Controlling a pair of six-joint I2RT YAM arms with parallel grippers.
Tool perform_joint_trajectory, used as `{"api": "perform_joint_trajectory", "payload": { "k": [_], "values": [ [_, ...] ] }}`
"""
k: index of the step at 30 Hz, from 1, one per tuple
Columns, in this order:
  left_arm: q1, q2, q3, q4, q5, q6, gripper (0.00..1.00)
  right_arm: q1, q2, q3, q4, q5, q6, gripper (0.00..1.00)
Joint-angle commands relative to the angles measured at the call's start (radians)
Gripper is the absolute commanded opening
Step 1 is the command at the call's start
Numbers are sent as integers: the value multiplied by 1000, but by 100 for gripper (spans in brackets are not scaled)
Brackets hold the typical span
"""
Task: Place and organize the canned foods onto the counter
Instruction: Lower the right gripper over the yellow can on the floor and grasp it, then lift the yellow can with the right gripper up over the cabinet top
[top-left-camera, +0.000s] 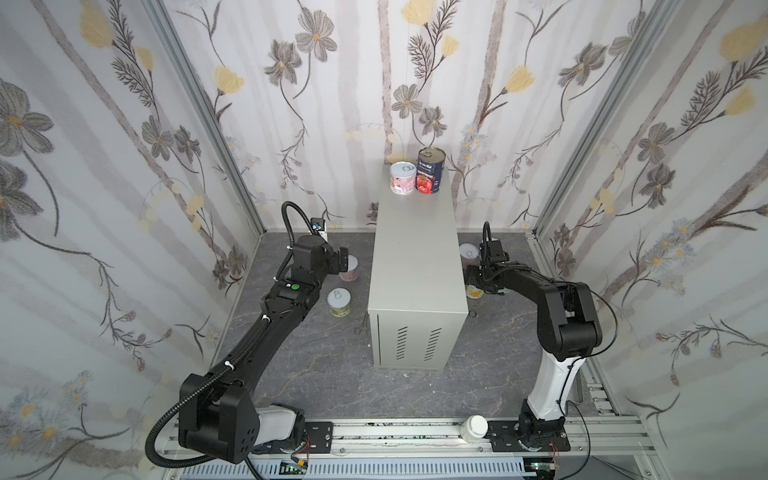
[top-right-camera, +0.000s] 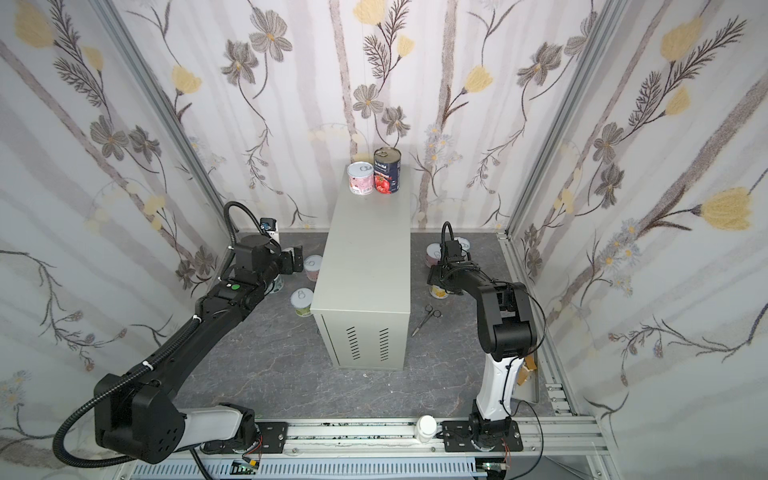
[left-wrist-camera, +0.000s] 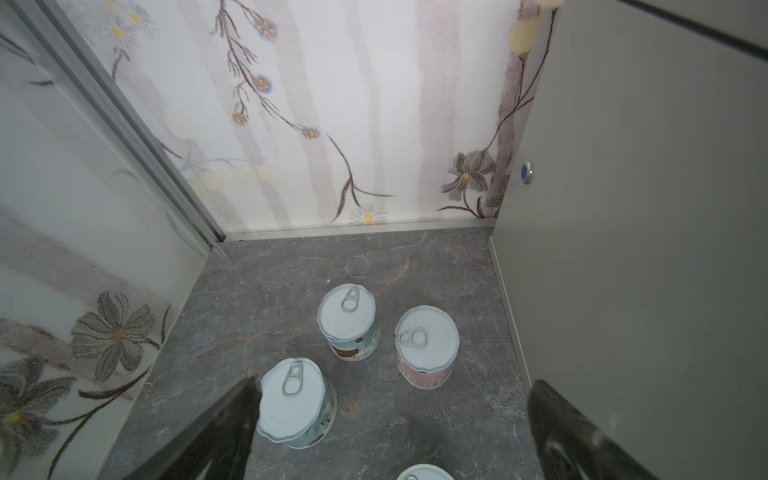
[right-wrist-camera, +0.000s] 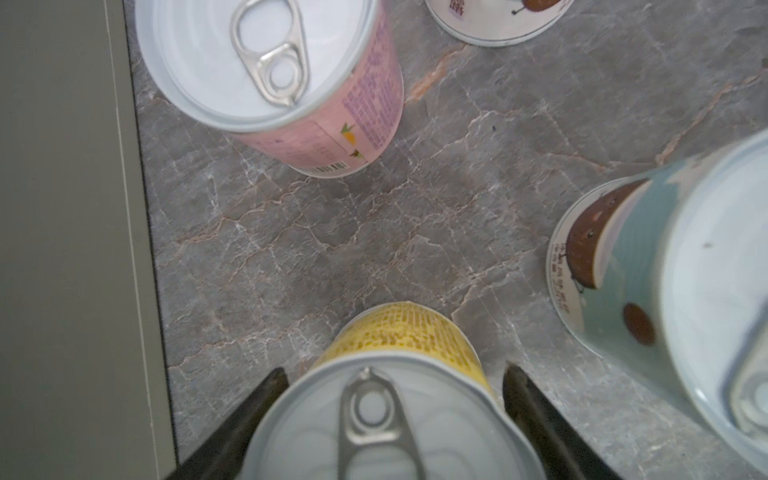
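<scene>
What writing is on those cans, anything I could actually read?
Tall dark-blue-and-red tomato can: white lettering, too blurred to read.
Short pink can on the floor: fine print and barcode, too small.
Short yellow can: rows of print, blurred.
Short pale-blue can: characters near its base, illegible.
Nothing can be quoted.

Right gripper (right-wrist-camera: 395, 372): a yellow can (right-wrist-camera: 399, 332) fills the jaws; ahead, open floor (right-wrist-camera: 374, 232) is bounded by a pink can (right-wrist-camera: 291, 104), a blue can (right-wrist-camera: 615, 270) and the grey box (right-wrist-camera: 62, 249). Left gripper (left-wrist-camera: 395, 382): a teal can (left-wrist-camera: 295, 399) on the floor below lines up with one finger, the box with the other.
</scene>
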Motion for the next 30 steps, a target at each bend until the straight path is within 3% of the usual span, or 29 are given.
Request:
{"api": "perform_joint_trajectory", "payload": {
  "k": [1, 10, 30],
  "values": [
    [3, 14, 17, -42, 28, -70, 100, 1, 13, -3, -32, -26, -3, 62],
    [3, 16, -1, -88, 28, -109, 100, 1, -46, -15, -63, -33, -18, 50],
    [3, 84, -14, -128, 128, -160, 100, 3, -326, 130, -352, 56, -163, 45]
  ]
}}
